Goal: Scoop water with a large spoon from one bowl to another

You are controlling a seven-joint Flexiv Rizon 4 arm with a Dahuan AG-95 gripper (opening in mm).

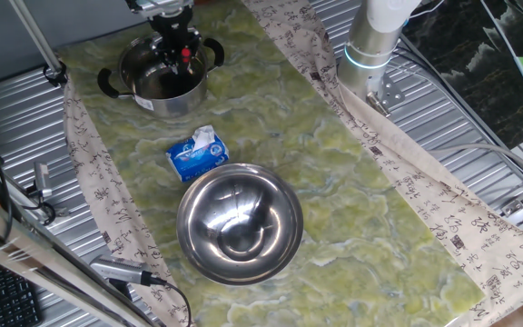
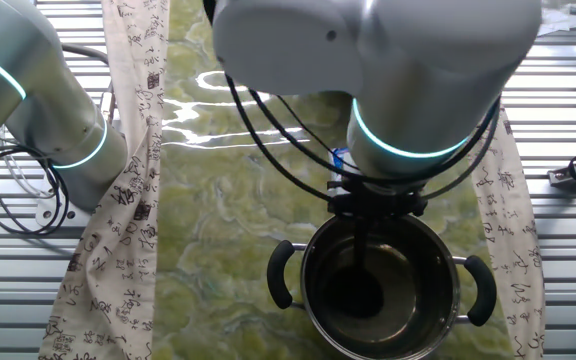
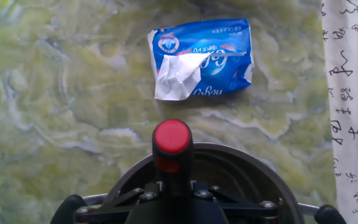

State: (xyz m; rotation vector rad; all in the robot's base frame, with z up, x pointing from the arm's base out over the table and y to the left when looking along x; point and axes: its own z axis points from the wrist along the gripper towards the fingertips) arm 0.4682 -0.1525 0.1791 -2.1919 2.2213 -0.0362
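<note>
Both fingers of the pincer [image 3: 173, 190] clamp the large spoon [image 3: 172, 146] upright above the pot [image 1: 163, 84].

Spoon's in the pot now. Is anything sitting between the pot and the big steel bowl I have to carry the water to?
Yes. The tissue pack lies on the mat between the pot and the steel bowl, roughly on the direct line. It lies low, so a spoon carried high should probably pass over it.

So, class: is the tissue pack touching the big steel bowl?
Touching, by the look of it. One fixed view shows no strip of green cloth between the tissue pack and the steel bowl's rim.
</note>
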